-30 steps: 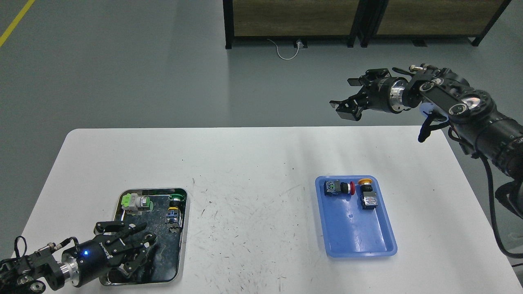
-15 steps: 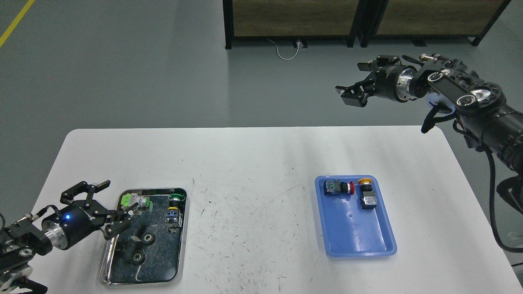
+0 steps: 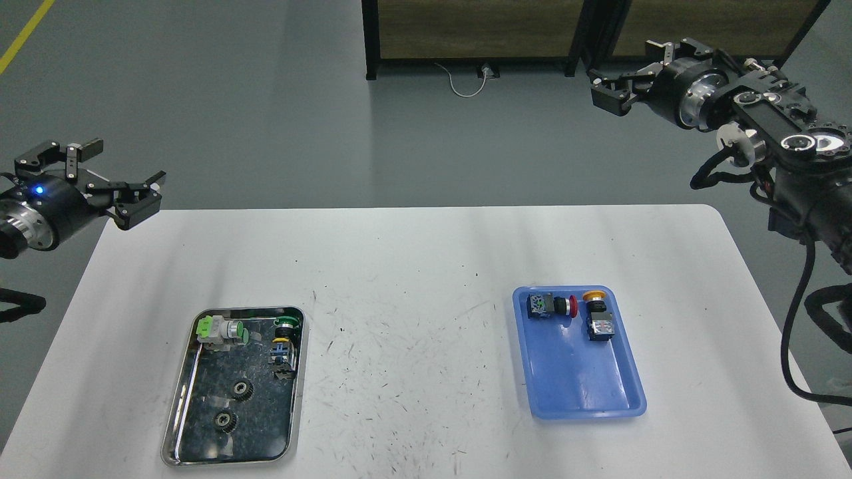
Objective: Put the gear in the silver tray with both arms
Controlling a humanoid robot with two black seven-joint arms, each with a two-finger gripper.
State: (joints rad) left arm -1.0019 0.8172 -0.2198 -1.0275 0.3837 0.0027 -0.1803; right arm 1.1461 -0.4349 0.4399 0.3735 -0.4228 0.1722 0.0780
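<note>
Above the table's left edge, left gripper [image 3: 110, 183] hangs raised, fingers spread, empty; right gripper [image 3: 622, 83] likewise splayed, high at far right. Two gears [image 3: 233, 404] lie inside silver tray [image 3: 174, 426]

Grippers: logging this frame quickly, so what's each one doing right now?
Left gripper: open, empty, raised off the table's left edge.
Right gripper: open, empty, raised beyond the far right corner.

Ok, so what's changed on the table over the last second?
The left pincer left the silver tray, rising back past the table's far-left corner, open; two gears now lie uncovered in that tray. The right pincer drew up and back, open. The blue tray and its switches stayed put.
</note>
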